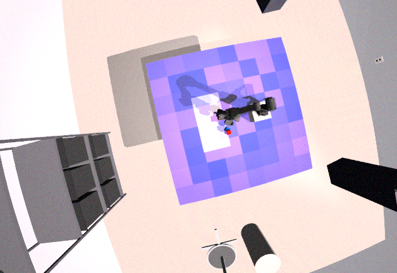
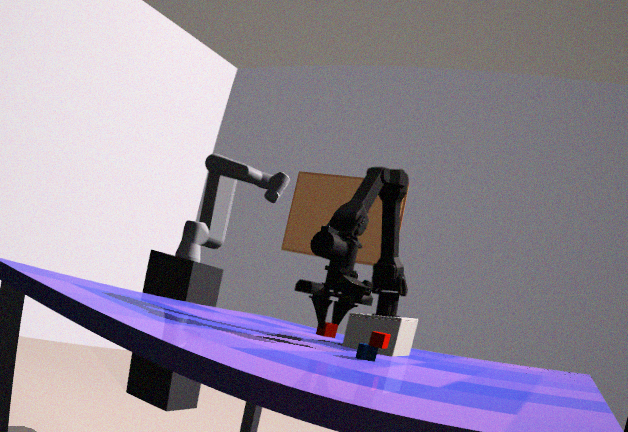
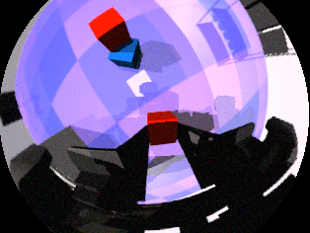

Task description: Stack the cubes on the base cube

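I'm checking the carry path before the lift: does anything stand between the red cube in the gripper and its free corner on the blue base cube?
Nothing visible stands between the gripped red cube and the blue base cube's free corner.

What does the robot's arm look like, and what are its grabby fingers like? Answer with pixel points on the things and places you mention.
The arm (image 1: 245, 109) (image 2: 391, 223) is black all over, with chunky rounded joints and straight links between them. The fingers (image 2: 323, 310) are black too: wide at the top, narrowing toward the tips like wedges. I can't make out any cables or writing.
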You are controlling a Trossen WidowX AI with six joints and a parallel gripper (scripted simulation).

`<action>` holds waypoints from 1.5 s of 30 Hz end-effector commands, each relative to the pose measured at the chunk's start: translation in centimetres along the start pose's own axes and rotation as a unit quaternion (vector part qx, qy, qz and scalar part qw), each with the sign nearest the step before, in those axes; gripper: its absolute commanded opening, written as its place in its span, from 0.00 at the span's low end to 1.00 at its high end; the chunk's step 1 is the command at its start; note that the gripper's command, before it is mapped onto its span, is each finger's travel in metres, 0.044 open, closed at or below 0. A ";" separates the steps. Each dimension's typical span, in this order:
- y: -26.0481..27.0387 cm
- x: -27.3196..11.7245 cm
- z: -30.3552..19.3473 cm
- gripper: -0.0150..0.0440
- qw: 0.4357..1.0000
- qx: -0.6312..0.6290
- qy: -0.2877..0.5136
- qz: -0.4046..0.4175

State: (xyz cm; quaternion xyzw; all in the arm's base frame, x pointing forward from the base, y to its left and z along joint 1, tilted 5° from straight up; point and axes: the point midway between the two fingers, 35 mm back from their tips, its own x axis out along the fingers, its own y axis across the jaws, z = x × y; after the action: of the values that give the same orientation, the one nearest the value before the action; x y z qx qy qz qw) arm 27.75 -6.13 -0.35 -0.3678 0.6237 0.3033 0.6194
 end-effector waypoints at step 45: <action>1.9 -7.0 6.0 0.43 0.989 -0.145 -0.004 -0.001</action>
State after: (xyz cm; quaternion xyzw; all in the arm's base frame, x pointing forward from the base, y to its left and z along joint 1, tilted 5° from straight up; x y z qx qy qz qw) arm 28.78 -0.49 6.40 -0.4374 0.5801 0.3775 0.5742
